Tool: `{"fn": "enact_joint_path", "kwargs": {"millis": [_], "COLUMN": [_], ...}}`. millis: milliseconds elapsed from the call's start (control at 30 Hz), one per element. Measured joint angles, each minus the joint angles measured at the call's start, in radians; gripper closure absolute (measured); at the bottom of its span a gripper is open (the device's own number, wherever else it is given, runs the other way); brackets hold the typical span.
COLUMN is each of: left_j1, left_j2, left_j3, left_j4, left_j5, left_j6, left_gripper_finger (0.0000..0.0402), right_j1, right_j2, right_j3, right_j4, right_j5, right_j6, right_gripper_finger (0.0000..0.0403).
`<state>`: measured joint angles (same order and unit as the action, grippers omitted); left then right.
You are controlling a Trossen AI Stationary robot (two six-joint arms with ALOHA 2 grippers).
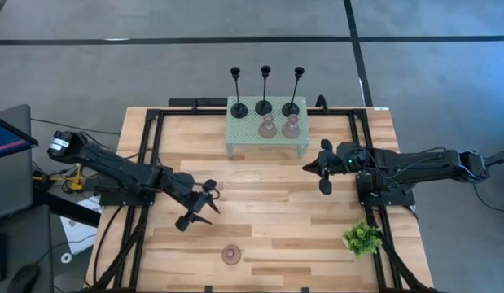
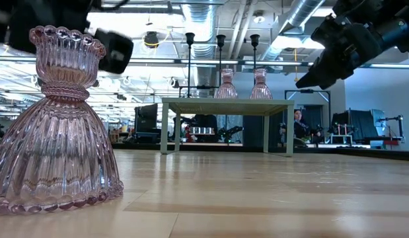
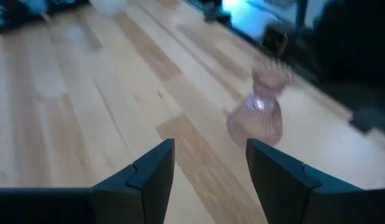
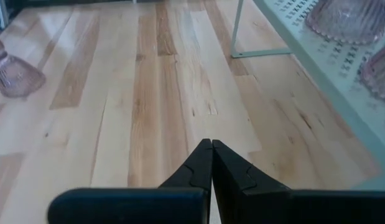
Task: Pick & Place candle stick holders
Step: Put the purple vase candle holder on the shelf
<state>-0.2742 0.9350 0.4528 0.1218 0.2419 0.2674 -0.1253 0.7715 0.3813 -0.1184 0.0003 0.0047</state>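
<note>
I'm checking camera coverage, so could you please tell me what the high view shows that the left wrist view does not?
Only the high view shows the green shelf carrying three black holders and two pink glass holders, the small plant, and the right gripper beside the shelf. Both views show the left gripper with its fingers apart. Both show the lone pink glass holder standing on the wooden table.

The table [image 1: 260, 203] is pale wood in jointed planks with a smooth, faintly shiny finish. The lone candle stick holder [image 2: 53, 125] is ribbed, pinkish translucent glass that glints. The shelf [image 4: 316, 68] looks like matt mint-green perforated metal. The three slim holders [image 1: 265, 91] are black and matt. The left gripper's fingers [image 3: 276, 180] look like dull dark plastic.
</note>
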Motion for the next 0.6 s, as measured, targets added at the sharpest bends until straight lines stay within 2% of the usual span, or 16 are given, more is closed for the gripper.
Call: {"fn": "enact_joint_path", "kwargs": {"millis": [67,367,600], "left_j1": [-0.007,-0.038,-0.069], "left_j2": [0.032,0.194,0.332], "left_j3": [-0.021,-0.1,-0.135], "left_j4": [0.019,0.318,0.486], "left_j5": [0.0,0.0,0.136], "left_j6": [0.012,0.013,0.016], "left_gripper_finger": [0.0202,0.0202,0.0202], "right_j1": [0.0,0.0,0.0], "right_j2": [0.0,0.001,0.001], "right_j3": [0.0,0.0,0.0], "right_j4": [0.001,0.002,0.012], "right_j5": [0.0,0.0,0.0], "right_j6": [0.029,0.058,0.058], "right_gripper_finger": [0.0403,0.0403,0.0403]}}
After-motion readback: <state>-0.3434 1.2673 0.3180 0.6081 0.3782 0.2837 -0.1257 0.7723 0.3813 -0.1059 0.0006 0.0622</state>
